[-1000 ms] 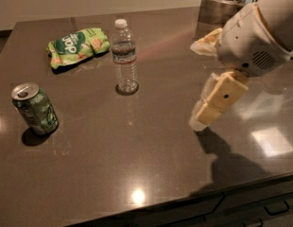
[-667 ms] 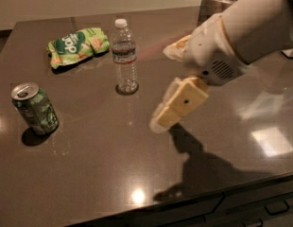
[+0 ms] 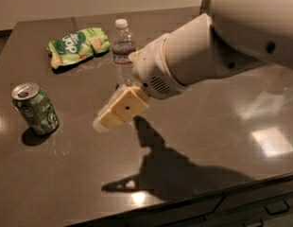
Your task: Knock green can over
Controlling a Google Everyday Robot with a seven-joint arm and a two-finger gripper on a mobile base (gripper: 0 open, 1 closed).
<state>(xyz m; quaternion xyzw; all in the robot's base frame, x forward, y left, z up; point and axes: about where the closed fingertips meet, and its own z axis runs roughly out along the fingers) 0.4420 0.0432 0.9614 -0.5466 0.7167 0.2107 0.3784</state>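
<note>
- Leftward swung the arm (image 3: 208,56) since the earlier frames, and we saw the gripper (image 3: 119,111) carried from the right half of the table (image 3: 217,145) to its middle, much closer to the green can (image 3: 35,109). The can, bottle and bag had not budged.
- We found the green can upright near the left edge of the table, silver top and pull tab facing up, its shadow pooled at its base.
- We saw the gripper hanging above the tabletop to the can's right, clearly apart from it, with bare table between the two. No contact yet!
- So we judged the task as approach only: the reach was well under way, but the knock itself was all still to come, since the can stood untouched.
- We noted the water bottle (image 3: 123,48) standing just behind the wrist, and the green snack bag (image 3: 78,45) lying flat at the back left, both out of the line between gripper and can.
- We had the gripper wide apart, with one cream-coloured part of it showing below the bulky white wrist, which covered much of the rest.
- We lost the lower part of the bottle behind the wrist, and the upper arm ran out of the picture at the top right.
- How high the gripper hung over the table was hard for us to judge; its shadow fell well off to the lower right.
</note>
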